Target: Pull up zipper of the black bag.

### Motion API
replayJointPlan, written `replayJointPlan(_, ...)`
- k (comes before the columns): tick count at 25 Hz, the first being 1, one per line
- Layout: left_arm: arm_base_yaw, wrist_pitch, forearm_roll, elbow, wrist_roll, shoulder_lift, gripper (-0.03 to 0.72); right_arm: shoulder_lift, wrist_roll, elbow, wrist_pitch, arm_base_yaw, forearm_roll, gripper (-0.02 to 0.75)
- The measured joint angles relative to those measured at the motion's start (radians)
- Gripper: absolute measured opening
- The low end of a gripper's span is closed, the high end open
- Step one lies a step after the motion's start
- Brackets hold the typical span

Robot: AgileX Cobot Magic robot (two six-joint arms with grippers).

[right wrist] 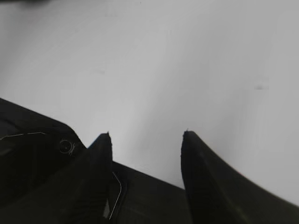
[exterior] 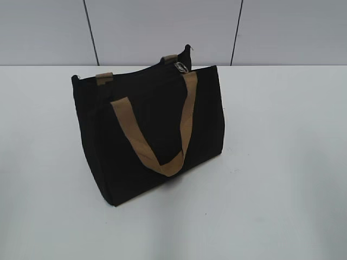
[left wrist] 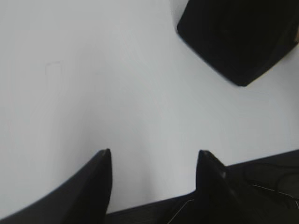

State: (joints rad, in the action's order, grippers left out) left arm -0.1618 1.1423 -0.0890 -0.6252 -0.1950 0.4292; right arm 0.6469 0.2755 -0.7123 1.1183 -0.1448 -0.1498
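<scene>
The black bag (exterior: 146,130) stands upright on the white table (exterior: 282,162) in the exterior view, with a tan loop handle (exterior: 162,135) hanging down its front. The zipper runs along its top edge, and the small silver pull tab (exterior: 180,66) sits at the far right end. No gripper shows in the exterior view. My left gripper (left wrist: 154,156) is open and empty over bare table; a corner of the bag (left wrist: 238,37) shows at the upper right, well apart from it. My right gripper (right wrist: 147,137) is open and empty over bare table.
A second tan handle (exterior: 104,77) folds over the bag's back edge. A grey panelled wall (exterior: 162,27) stands behind the table. A dark base edge shows under each gripper in the left wrist view (left wrist: 261,186) and in the right wrist view (right wrist: 28,144).
</scene>
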Motion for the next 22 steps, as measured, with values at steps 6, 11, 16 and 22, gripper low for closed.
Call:
replayJointPlan(6,0.000,0.077,-0.015,0.047,0.000,-0.122,0.435,-0.218,0.000,0.165,0.003,0.000,-0.002,0.379)
replayJointPlan(11,0.000,0.058,-0.034,0.053,0.000,-0.214,0.435,-0.380,0.000,0.223,-0.004,0.000,-0.004,0.379)
replayJointPlan(16,0.000,-0.012,-0.042,0.069,0.000,-0.308,0.430,-0.472,0.000,0.223,-0.011,0.000,-0.005,0.379)
replayJointPlan(22,0.000,-0.061,-0.051,0.096,0.002,-0.388,0.407,-0.565,0.000,0.224,-0.012,0.000,-0.006,0.379)
